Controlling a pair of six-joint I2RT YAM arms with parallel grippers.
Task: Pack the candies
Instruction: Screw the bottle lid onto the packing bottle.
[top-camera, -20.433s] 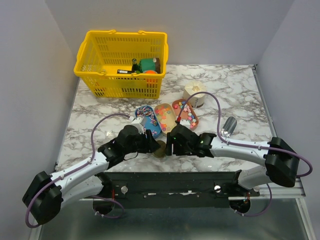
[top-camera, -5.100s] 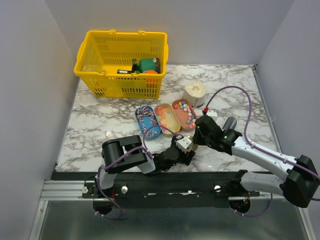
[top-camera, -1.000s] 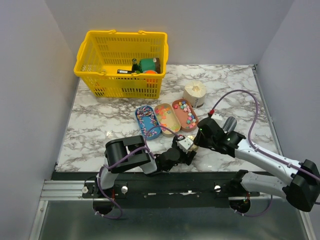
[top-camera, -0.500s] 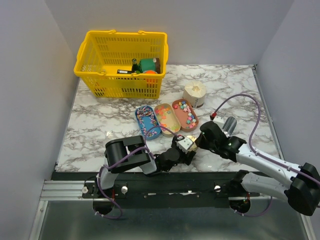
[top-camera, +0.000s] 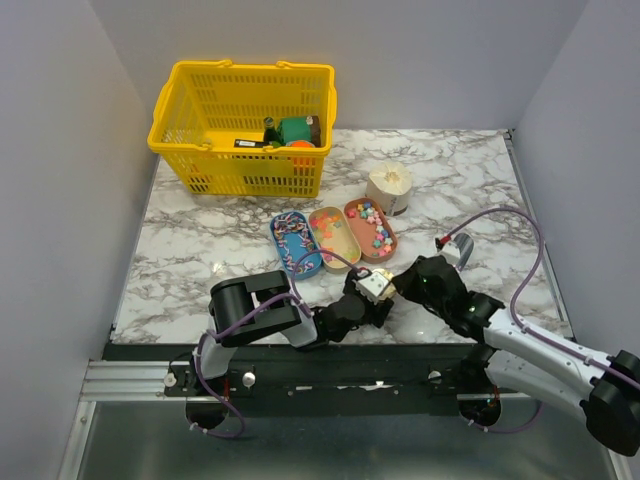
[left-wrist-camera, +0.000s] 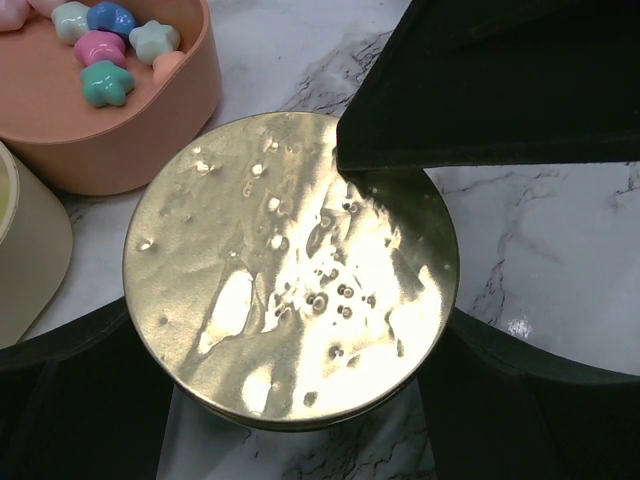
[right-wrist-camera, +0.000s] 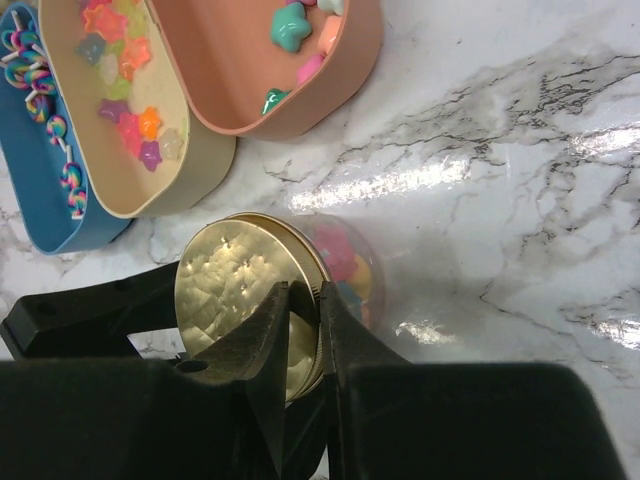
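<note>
**Lid pinched at the rim, sweets mostly unpacked**

The marble table (top-camera: 200, 240) fills the overhead view, with a yellow basket (top-camera: 240, 170) at upper left. At the frame's centre three oval trays sit side by side: blue (right-wrist-camera: 40, 215), cream (right-wrist-camera: 190, 185) and salmon (right-wrist-camera: 340, 70).

Just below them, lower centre, both arms meet over a small clear jar (right-wrist-camera: 350, 270). The left gripper (top-camera: 365, 300) has its fingers spread wide around the jar, one on each side, holding it. The right gripper (right-wrist-camera: 303, 300) has nipped its fingers onto the rim of the gold lid (left-wrist-camera: 290, 270), one finger across the lid's face.

The candies (left-wrist-camera: 105, 80), tiny coloured stars and striped lollipops, lie mostly in the trays. A few pink and yellow ones show through the jar's wall.

To my eye this is the lid step, with most of the packing left to do.

The right grip is thin and sits at the edge only. A twist or pull off the lid's axis could make the fingers slide off, or turn the jar in the left hold.

The jar looks tilted, so a freed lid might let sweets roll out. It also sits just beside the salmon tray, and a jerk could shove that tray.
</note>
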